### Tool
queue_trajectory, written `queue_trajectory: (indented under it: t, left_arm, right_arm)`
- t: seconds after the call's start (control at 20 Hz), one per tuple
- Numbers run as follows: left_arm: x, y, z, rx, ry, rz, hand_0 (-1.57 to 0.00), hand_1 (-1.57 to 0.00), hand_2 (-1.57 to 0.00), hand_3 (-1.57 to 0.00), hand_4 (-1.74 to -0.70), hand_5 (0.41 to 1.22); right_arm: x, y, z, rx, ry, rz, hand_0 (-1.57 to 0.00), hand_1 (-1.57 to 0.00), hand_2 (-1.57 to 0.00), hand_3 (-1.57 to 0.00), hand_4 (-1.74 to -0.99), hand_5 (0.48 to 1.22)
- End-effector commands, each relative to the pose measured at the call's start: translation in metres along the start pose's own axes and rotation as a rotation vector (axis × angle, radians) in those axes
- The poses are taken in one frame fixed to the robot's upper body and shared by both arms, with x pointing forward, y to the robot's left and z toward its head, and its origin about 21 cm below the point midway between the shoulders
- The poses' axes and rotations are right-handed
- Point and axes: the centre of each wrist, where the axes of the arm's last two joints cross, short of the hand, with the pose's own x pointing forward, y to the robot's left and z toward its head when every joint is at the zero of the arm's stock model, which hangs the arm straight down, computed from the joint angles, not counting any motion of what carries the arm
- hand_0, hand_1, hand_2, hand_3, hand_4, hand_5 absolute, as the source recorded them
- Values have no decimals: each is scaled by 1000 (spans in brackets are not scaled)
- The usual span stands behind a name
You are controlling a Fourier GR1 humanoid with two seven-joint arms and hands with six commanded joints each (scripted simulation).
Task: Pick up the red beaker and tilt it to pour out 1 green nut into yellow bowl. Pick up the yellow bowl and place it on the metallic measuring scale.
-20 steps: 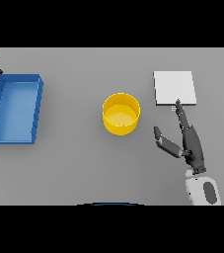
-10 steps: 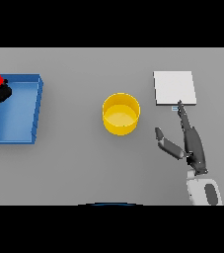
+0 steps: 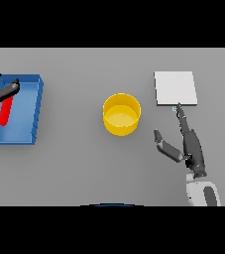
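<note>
Single head view, high above grey table [image 3: 84, 168], looking steeply down, part of the tabletop visible.

So the red beaker [image 3: 5, 111] is way over on the left, looks like a narrow red strip standing over the blue bin. The yellow bowl [image 3: 121, 114] sits upright mid-counter, round and open-topped. The metallic measuring scale [image 3: 176, 88] is a flat pale square off to its right.
</note>
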Motion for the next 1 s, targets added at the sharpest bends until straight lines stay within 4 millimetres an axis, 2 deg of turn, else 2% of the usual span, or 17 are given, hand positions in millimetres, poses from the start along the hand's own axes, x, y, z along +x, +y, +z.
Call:
queue_trajectory:
  t: [0.0, 0.3, 0.4, 0.45, 0.75, 0.85, 0.95]
  left_arm:
    - [0, -2, 0, 2, -11, 0, -195, -158, -160, -151, -802, 679]
    - [6, 4, -6, 44, -65, 62, -50, -41, -41, -39, -786, 671]
    - [5, 3, -7, 52, -84, 72, -32, -26, -26, -24, -780, 679]
    - [9, -1, -8, 46, -80, 70, -25, -20, -21, -19, -776, 685]
    - [7, -4, -7, 29, -84, 80, -6, -5, -5, -4, -794, 710]
    - [4, -5, -5, 30, -85, 73, -3, -3, -3, -2, -795, 708]
    - [8, -2, -7, 29, -84, 75, -2, -1, -1, -1, -793, 712]
  right_arm:
    - [0, 0, 1, 0, 9, 2, 1, 1, 1, 1, -1188, 668]
    - [6, 0, -7, 15, 21, 87, 1, 1, 1, 1, -1198, 662]
    - [11, 0, -13, 94, -34, 90, 1, 1, 1, 1, -1162, 694]
    - [13, 2, -19, 142, -50, 124, 1, 1, 1, 1, -1180, 708]
    - [35, -9, -57, 349, -103, 428, 1, 1, 1, 1, -1278, 683]
    - [46, -10, -70, 426, -154, 569, 1, 1, 1, 1, -1279, 671]
    - [50, -2, -80, 514, -188, 689, 1, 1, 1, 1, -1276, 668]
